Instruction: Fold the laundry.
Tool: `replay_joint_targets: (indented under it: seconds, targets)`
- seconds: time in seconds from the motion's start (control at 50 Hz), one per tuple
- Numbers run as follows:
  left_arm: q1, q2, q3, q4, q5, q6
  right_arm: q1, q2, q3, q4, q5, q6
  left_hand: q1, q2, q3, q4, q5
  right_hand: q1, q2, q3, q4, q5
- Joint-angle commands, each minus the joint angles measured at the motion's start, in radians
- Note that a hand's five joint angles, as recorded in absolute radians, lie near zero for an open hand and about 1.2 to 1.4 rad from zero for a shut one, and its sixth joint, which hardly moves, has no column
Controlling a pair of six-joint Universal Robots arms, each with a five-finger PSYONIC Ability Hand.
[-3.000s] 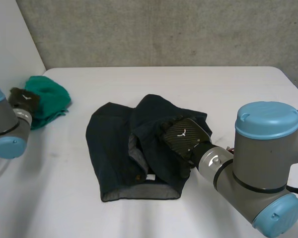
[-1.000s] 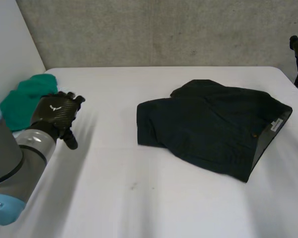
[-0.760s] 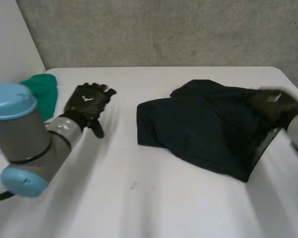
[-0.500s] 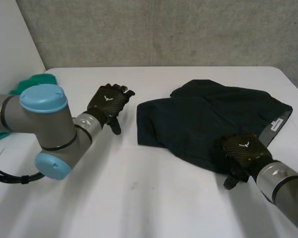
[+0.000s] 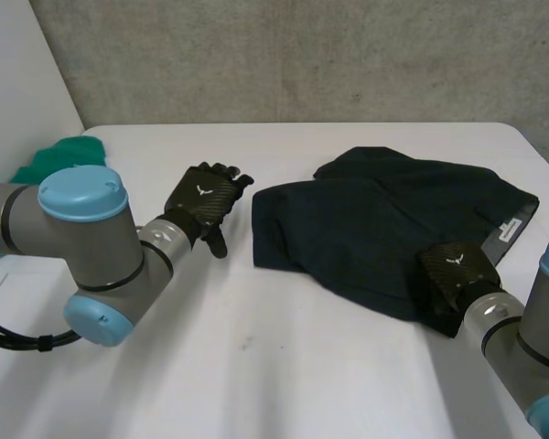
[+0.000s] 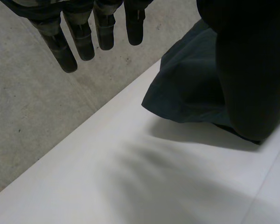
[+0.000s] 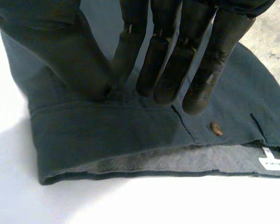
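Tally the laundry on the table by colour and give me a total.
Dark blue: 1, the shorts.
Green: 1, the crumpled cloth.
Total: 2.

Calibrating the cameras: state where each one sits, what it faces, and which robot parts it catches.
Head view: behind and between the arms, looking down at the table; both arms, left hand, right hand.
Left wrist view: on the left wrist, looking along its straight fingers toward an edge of the shorts.
Right wrist view: on the right wrist, looking at the waistband under its curled fingers.
Shared: all three show the shorts.
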Motion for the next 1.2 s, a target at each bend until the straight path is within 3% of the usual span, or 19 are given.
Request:
replay_joint_targets:
  seconds: [0.02,0.08,0.16,0.18,0.2,0.22,0.38,0.64,1.04,1.2]
  targets:
    - [-0.013,0.002,-0.004,0.000,-0.001,-0.012,0.001,-0.098,-0.013,0.021,-0.008,-0.033,0.019,0.015,0.010,0.013,-0.006,0.410,0.227,0.216,0.212,0.227]
    - [-0.019,-0.004,-0.002,0.001,-0.001,-0.027,0.004,-0.208,-0.024,0.067,-0.005,-0.080,0.019,0.015,0.010,0.013,-0.006,0.410,0.227,0.216,0.212,0.227]
    - [-0.027,-0.010,0.002,0.001,-0.001,-0.035,0.001,-0.247,-0.044,0.159,-0.005,-0.103,0.022,0.018,0.012,0.016,-0.004,0.410,0.227,0.216,0.212,0.227]
    - [-0.030,-0.012,0.001,0.001,-0.001,-0.035,0.001,-0.247,-0.045,0.185,-0.006,-0.102,0.022,0.018,0.012,0.016,-0.004,0.248,0.065,0.055,0.050,0.065]
    - [-0.033,-0.012,0.001,0.001,-0.001,-0.033,0.001,-0.243,-0.045,0.224,-0.011,-0.096,0.022,0.018,0.012,0.016,-0.004,-0.210,-0.393,-0.403,-0.408,-0.393]
    - [-0.035,-0.012,0.001,0.001,-0.001,-0.033,0.002,-0.241,-0.041,0.243,-0.015,-0.088,0.022,0.018,0.012,0.016,-0.004,-0.311,-0.494,-0.504,-0.509,-0.494]
    - [-0.036,-0.001,-0.004,0.000,-0.001,-0.035,0.005,-0.112,0.024,0.230,-0.051,0.070,0.022,0.018,0.012,0.016,-0.004,-0.587,-0.770,-0.780,-0.785,-0.770]
    - [-0.035,-0.002,-0.007,-0.002,-0.001,-0.035,-0.007,-0.040,0.019,0.081,-0.045,0.067,0.019,0.015,0.010,0.013,-0.006,-0.417,-0.600,-0.611,-0.615,-0.600]
    - [-0.035,-0.001,-0.007,-0.005,-0.001,-0.036,-0.038,0.023,-0.031,0.067,-0.054,0.055,0.016,0.012,0.007,0.010,-0.009,-0.238,-0.421,-0.431,-0.436,-0.421]
    - [-0.035,0.001,-0.013,-0.005,-0.001,-0.035,-0.044,0.034,-0.039,0.065,-0.054,0.016,0.013,0.009,0.004,0.007,-0.012,-0.045,-0.228,-0.238,-0.243,-0.228]
